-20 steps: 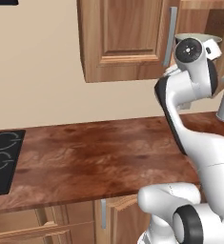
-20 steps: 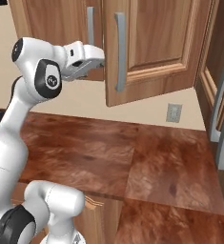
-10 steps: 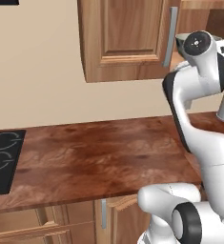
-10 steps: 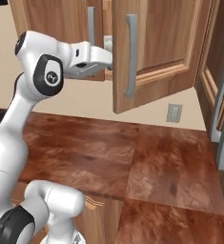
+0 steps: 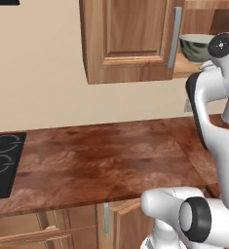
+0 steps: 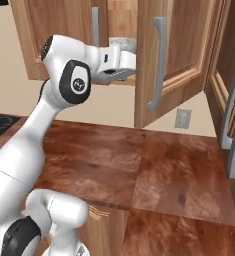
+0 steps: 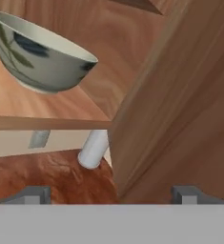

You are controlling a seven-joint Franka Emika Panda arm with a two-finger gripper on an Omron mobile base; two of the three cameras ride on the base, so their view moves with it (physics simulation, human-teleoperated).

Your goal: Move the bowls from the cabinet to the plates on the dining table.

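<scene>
A grey-green bowl [image 5: 196, 46] with dark markings and a cream inside stands on the shelf of the wall-hung brown cabinet [image 5: 130, 39]. In the hand view this bowl [image 7: 42, 57] sits upper left on the shelf edge. The cabinet's right door [image 6: 176, 55] is swung open, its grey bar handle [image 6: 158, 65] facing out. My gripper [image 6: 129, 62] is raised to shelf height between shelf and door, just below the bowl [image 6: 121, 42]. My gripper [image 7: 111, 195] is open, with the door's inner face close on its right and nothing between the fingers. The plates and the dining table are out of view.
A reddish-brown counter [image 5: 101, 155] runs below the cabinet, with a black stovetop [image 5: 4, 160] at its left end. A wall outlet [image 6: 183, 118] sits under the open door. Tall cupboards with grey handles [image 6: 231, 110] stand to the right.
The cabinet's right door has swung further open. My hand has moved right and out away from the shelf, and the bowl has come into sight.
</scene>
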